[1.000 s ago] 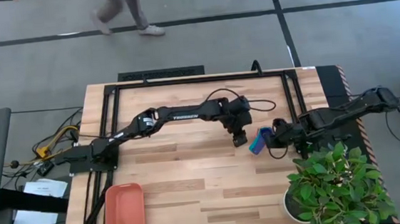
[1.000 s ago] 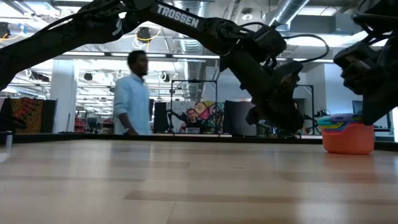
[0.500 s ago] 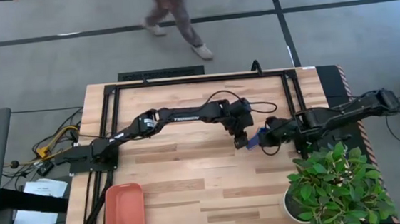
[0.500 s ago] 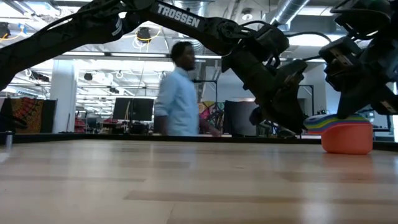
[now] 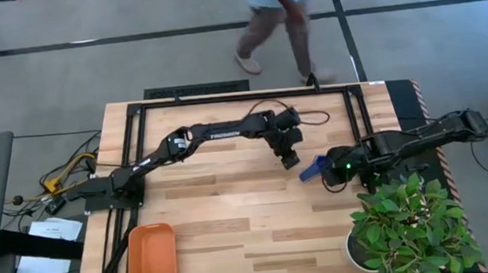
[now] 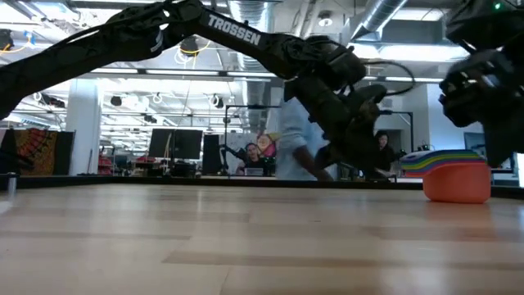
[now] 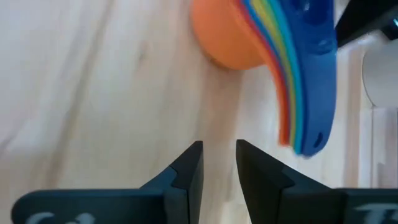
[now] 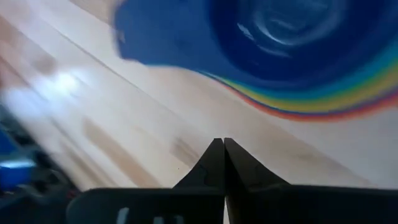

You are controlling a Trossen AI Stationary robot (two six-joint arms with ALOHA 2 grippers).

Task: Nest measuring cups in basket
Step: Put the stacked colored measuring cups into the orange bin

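Measuring cups [image 5: 313, 168] stacked one inside another, blue on top and coral at the bottom, standing on the desk [image 5: 233, 224] right of centre, handles fanned toward the left arm. Same stack [image 6: 455, 174] seen at the low view's right edge, coral bowl resting on the wood.

Left hand [image 5: 289, 159] hovered just beside the stack on its far-left side, fingers [image 7: 189, 171] parted only a narrow slit, grasping nothing, apart from the handles [image 7: 305, 106].

Right hand [image 5: 338, 166] sat immediately right of the stack, fingertips [image 8: 224, 155] pressed together, clenched on nothing, with the blue cup [image 8: 261, 37] just ahead of them.

Basket [image 5: 152, 259] lay well apart at the near-left corner of the desk, nothing in it. Potted plant [image 5: 408, 228] at the near-right corner. A person [image 5: 274, 16] walked on the floor beyond the desk.
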